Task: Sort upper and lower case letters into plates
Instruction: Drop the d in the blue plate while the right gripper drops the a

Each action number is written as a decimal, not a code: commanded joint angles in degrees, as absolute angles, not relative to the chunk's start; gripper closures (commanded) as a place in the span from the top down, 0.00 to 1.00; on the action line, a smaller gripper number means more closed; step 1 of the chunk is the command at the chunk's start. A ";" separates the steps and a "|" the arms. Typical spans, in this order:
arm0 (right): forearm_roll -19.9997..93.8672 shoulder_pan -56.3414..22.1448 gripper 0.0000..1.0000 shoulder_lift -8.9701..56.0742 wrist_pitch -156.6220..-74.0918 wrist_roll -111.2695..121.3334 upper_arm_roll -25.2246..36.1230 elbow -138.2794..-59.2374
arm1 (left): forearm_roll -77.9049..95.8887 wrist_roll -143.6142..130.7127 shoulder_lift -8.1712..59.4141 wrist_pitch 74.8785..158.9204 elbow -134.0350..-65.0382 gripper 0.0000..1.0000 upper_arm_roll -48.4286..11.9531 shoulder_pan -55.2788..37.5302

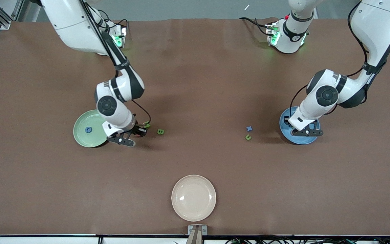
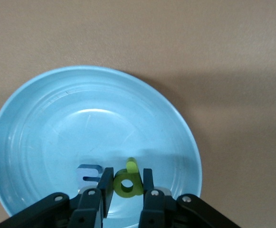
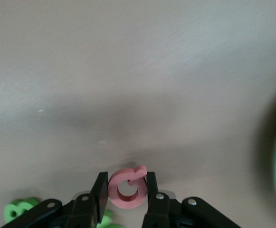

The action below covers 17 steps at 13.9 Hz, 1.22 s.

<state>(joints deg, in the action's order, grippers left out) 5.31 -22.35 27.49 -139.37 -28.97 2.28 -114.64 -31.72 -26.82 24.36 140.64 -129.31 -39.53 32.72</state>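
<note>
The pale green plate (image 1: pixel 81 134) lies toward the right arm's end of the table, with a blue letter (image 1: pixel 88 129) in it. Beside that plate my right gripper (image 3: pixel 127 190) is shut on a pink letter (image 3: pixel 128 187), low over the table (image 1: pixel 137 133). The bright blue plate (image 1: pixel 298 139) lies toward the left arm's end. Over it my left gripper (image 1: pixel 304 132) is shut on a yellow-green letter (image 2: pixel 127 183), low above the plate's floor (image 2: pixel 80 118). A blue letter (image 2: pixel 88 172) lies in that plate beside the fingers.
Two green letters (image 1: pixel 160 131) (image 1: pixel 147 126) lie on the table beside the right gripper. A blue x (image 1: pixel 249 128) and a green u (image 1: pixel 248 137) lie beside the blue plate. A cream-white plate (image 1: pixel 193 197) sits nearer the front camera, midway along the table.
</note>
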 commanded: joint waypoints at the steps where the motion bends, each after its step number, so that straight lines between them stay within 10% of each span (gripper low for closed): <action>1: 4.66 -15.67 0.01 20.94 -130.37 -19.55 1.49 -115.22 | -34.18 -25.93 25.48 142.12 -130.16 0.07 -39.90 33.57; 7: -3.07 -5.73 0.01 13.89 -128.75 -8.10 1.67 -122.86 | -36.04 -26.45 27.16 142.21 -130.25 0.10 -39.99 34.54; 8: -3.08 -4.49 0.01 13.28 -130.50 -5.65 1.67 -124.87 | -36.04 -26.63 26.90 142.21 -130.25 0.17 -39.99 34.63; 10: -3.08 -1.86 0.01 13.09 -135.94 -3.00 1.67 -129.00 | -36.04 -25.75 26.54 142.21 -129.90 0.79 -40.08 34.63; 11: -3.08 -0.98 0.01 13.36 -138.05 -2.21 1.67 -130.24 | -36.04 -25.84 25.93 142.12 -129.82 0.93 -40.25 34.63; 17: -3.08 -0.44 0.01 14.50 -144.93 -2.20 1.67 -134.38 | -34.89 -26.72 25.14 136.42 -126.57 0.99 -44.99 34.72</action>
<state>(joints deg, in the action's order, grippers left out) -2.28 -1.51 15.68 -143.26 -2.44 2.52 -132.02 -34.83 -26.39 26.54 139.74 -127.61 -42.89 34.00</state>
